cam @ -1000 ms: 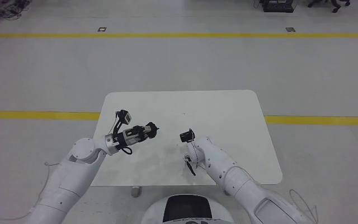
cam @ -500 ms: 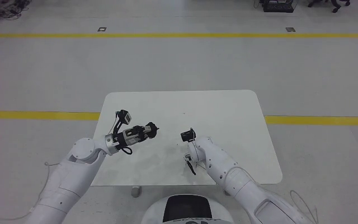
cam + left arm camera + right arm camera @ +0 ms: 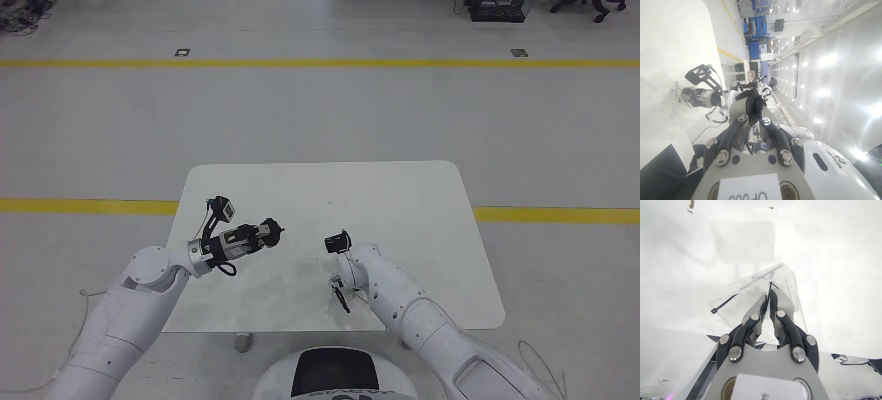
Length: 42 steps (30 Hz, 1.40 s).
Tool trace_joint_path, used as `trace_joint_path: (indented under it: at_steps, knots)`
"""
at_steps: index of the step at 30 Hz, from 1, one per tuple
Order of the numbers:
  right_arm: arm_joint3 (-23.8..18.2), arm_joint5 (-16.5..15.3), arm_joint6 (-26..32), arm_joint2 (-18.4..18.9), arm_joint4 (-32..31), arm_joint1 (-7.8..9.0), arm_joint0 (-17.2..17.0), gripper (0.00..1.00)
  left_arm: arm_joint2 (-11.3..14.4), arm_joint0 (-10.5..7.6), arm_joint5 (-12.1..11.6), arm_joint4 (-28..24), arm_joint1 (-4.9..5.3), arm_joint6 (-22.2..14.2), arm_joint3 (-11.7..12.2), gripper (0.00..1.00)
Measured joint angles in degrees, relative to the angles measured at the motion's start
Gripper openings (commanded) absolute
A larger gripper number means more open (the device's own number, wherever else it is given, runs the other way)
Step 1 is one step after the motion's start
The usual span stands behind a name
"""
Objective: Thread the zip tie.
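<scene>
Right gripper (image 3: 770,292) stands with its fingers pressed together on a thin black zip tie (image 3: 770,286), the strap running up between the pads and poking out just past the tips. It reaches into a clear tray (image 3: 797,298) that sits on the white table (image 3: 420,200) close to the near edge, about midway along it. One more zip tie lies loose in that tray, flat on the floor with its square head at the open side of the tray, its strap running on to the far end near the tray's back wall, just beyond the gripped strap. From above, the right gripper (image 3: 340,293) points down at the table toward the near edge, its wrist camera on the side toward the table's middle. Left gripper (image 3: 753,98) is held off the surface over the left half of the table, well apart from the tray, with its fingers drawn together around a dark piece (image 3: 753,93) whose kind I cannot tell. In the top view the left gripper (image 3: 278,231) points toward the middle of the table. The left wrist camera shows the right gripper (image 3: 682,95) farther off, with its tips over the clear tray (image 3: 676,89).
</scene>
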Motion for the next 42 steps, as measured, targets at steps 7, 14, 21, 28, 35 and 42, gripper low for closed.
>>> trace_joint_path:
  at_steps: [7,14,21,28,35,42]
  knots:
    - [-0.2,-0.3,-0.2,0.4,0.0,-0.02,-0.1,0.00,0.0,0.00,0.0,0.0,0.00,0.0,0.0,0.00]
    - [-6.0,-0.4,1.0,2.5,-0.9,0.93,-2.7,0.00,0.0,0.00,0.0,0.0,0.00,0.0,0.0,0.00]
    - [-14.7,-2.7,3.1,6.1,-2.7,2.63,-6.9,0.00,0.0,0.00,0.0,0.0,0.00,0.0,0.0,0.00]
    - [-19.1,-4.6,5.4,8.7,-2.7,3.64,-9.3,0.00,0.0,0.00,0.0,0.0,0.00,0.0,0.0,0.00]
    - [-19.3,-3.9,7.0,9.3,-3.0,3.87,-9.6,0.00,0.0,0.00,0.0,0.0,0.00,0.0,0.0,0.00]
    - [-21.1,-3.5,6.4,9.7,-4.7,4.21,-10.4,0.00,0.0,0.00,0.0,0.0,0.00,0.0,0.0,0.00]
